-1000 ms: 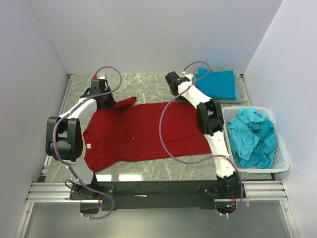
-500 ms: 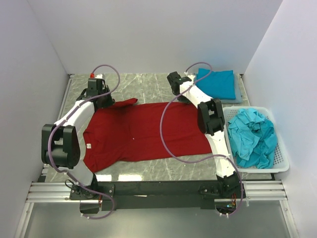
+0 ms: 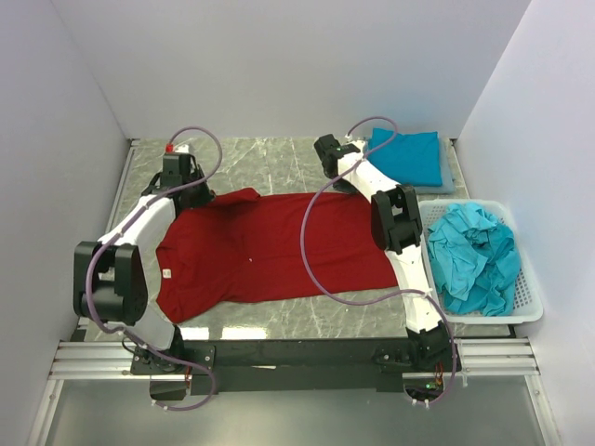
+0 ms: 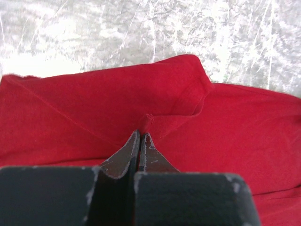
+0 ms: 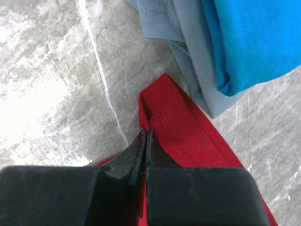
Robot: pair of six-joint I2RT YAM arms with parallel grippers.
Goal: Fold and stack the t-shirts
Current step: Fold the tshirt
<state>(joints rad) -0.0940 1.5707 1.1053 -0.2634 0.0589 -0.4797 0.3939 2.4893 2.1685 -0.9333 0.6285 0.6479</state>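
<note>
The red t-shirt (image 3: 270,246) lies spread flat on the middle of the worktop (image 3: 279,163). It is light, limp cotton that will probably sag and crease, so seams and corners are the best holds. The left end effector (image 4: 141,135) is clamped on a puckered sleeve fold at the shirt's 11 o'clock. The right end effector (image 5: 145,134) pinches the hem corner at 1 o'clock, beside the folded teal t-shirts (image 5: 244,37). Only the wrist views show these pinches. Only the top view shows the basket (image 3: 521,311) of crumpled teal t-shirts (image 3: 474,255) at 3 o'clock.
</note>
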